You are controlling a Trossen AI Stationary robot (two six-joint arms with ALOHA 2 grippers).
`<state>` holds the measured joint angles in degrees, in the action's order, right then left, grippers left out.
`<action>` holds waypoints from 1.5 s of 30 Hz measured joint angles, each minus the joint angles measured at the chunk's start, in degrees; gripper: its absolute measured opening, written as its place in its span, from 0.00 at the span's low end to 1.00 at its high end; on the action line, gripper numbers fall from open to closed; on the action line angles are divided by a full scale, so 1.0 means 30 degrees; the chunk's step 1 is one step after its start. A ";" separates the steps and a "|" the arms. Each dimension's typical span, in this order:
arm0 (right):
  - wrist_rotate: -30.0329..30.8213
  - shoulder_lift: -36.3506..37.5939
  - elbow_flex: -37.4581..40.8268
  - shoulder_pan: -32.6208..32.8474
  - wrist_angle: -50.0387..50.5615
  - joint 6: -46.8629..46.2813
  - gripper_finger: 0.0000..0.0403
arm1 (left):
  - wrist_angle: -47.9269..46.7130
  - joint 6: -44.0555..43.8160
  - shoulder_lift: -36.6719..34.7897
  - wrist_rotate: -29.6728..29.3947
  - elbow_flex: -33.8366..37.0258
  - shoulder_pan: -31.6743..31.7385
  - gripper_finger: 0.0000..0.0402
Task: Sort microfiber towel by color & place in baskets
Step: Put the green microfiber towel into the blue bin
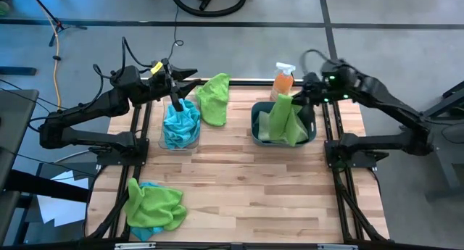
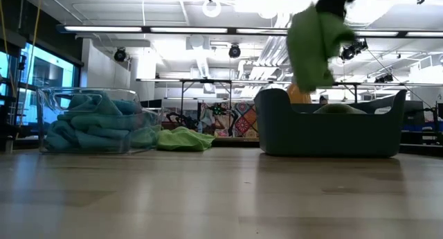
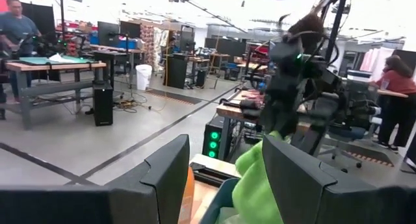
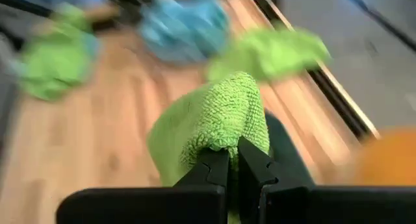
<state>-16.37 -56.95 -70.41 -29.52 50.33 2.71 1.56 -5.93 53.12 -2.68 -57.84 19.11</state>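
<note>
Currently, from frame left in the high view: a green towel pile (image 1: 154, 204) lies at lower left with a bit of blue under it. My left gripper (image 1: 176, 99) hangs over the clear basket (image 1: 180, 127), upper left of centre, which is packed with blue towels (image 1: 181, 122). Its fingers (image 3: 162, 178) stand spread, nothing between them. Just right of that basket a loose green towel (image 1: 214, 98) lies flat on the table (image 1: 239, 185), long axis running toward the top edge of the frame.

Right of centre sits the dark tub (image 1: 281, 124), the orange spray bottle (image 1: 283, 80) behind it. My right gripper (image 4: 233, 164) is pinched tight on a hanging green towel (image 1: 286, 119), held over the tub. The cloth hangs lengthwise, straight down, tail in the air above the tub; the low view shows it well above the rim.

For the drop, I'd lower until most of the cloth is inside the walls, keep centred, then release, so no corner drapes over the rim.
</note>
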 joint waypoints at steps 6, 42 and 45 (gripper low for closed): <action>0.3073 -0.2363 0.0000 0.0022 0.2035 -0.2465 0.00 | -0.0002 0.0007 0.0000 -0.0026 -0.0007 -0.0007 0.46; 0.6680 -1.4391 0.0007 0.2601 0.3540 -1.6336 0.00 | -0.0007 0.1355 0.0000 -0.1049 -0.0015 0.0000 0.46; 0.6450 -1.5447 0.0007 0.2652 0.3457 -1.6398 0.00 | -0.0007 0.1369 0.0000 -0.1042 -0.0015 0.0000 0.46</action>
<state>2.98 -103.29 -70.39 -21.56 60.70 -46.48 1.54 -1.83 53.12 -5.80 -57.89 19.11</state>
